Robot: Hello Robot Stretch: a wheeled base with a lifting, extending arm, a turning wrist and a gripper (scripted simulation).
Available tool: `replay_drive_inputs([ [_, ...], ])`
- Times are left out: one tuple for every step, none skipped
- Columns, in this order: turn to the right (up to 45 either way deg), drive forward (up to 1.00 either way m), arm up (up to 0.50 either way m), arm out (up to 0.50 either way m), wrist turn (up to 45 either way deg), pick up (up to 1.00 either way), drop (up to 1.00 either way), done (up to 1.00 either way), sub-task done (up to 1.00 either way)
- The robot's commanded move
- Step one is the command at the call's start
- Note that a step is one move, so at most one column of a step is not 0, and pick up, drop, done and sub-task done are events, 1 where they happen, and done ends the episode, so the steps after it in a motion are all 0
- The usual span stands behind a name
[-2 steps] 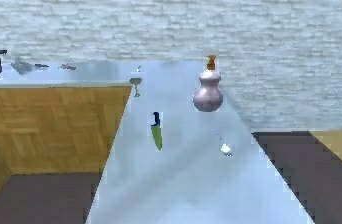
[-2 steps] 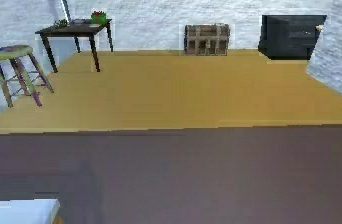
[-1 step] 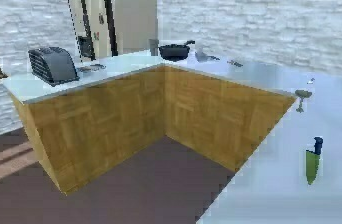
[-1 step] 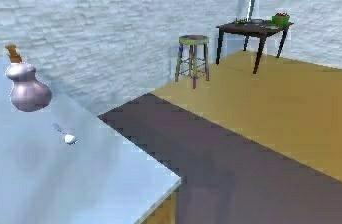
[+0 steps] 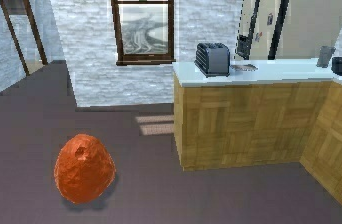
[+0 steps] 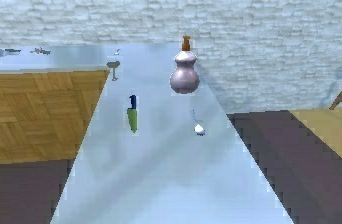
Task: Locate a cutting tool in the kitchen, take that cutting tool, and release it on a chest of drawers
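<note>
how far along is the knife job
Done: the robot has reached the kitchen and stands by the counter. In hand: locating. A knife-like thing with a blue handle and green blade lies flat on that counter, near a pinkish-silver jug. Left: taking it, carrying it off and releasing it on a chest of drawers.

— Any knife (image 6: 132,115) on your screen?
— Yes, I see one lying flat on the pale countertop (image 6: 169,180), dark blue handle at the far end, green blade pointing back toward me.
— Touching anything?
— No, I see it lying on its own.
</note>
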Motion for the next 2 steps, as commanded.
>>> replay_drive_inputs([
  [0.0, 0.00, 0.50, 0.00, 0.0, 0.00, 0.00, 0.00, 0.00],
  [0.0, 0.00, 0.38, 0.00, 0.0, 0.00, 0.00, 0.00, 0.00],
])
